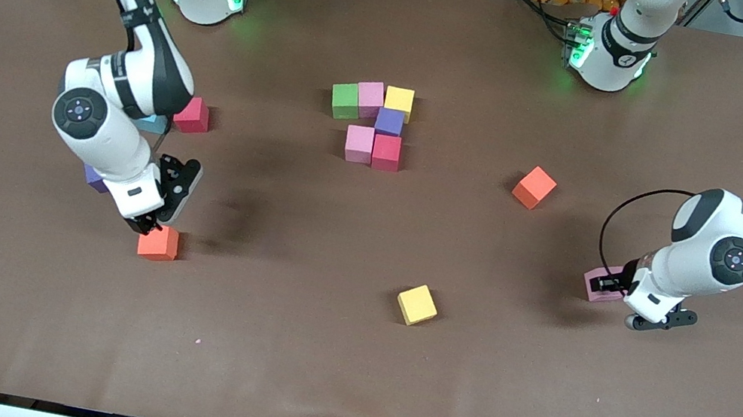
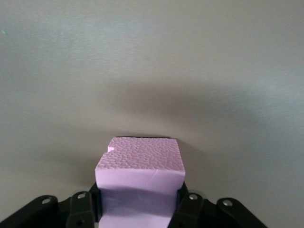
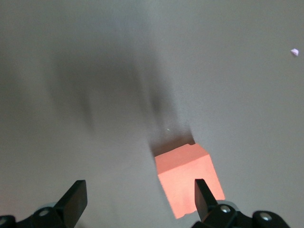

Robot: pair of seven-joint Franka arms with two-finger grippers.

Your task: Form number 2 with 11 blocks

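Observation:
My left gripper [image 1: 609,285] is shut on a pink block [image 2: 140,166] low over the table at the left arm's end; the same pink block [image 1: 596,285] shows in the front view. My right gripper [image 1: 147,225] hangs open just above an orange block [image 1: 158,243] at the right arm's end. In the right wrist view the orange block [image 3: 187,178] lies off-centre, under one finger [image 3: 202,197]. Mid-table, a cluster holds green [image 1: 344,101], pink [image 1: 369,98], yellow [image 1: 399,100], purple [image 1: 389,122], pink [image 1: 358,143] and red [image 1: 386,152] blocks.
Loose on the table lie an orange block [image 1: 534,187] and a yellow block [image 1: 417,304]. By the right arm sit a red block [image 1: 192,115], a light blue cube [image 1: 151,122] and a purple block [image 1: 94,179], the last two partly hidden by the arm.

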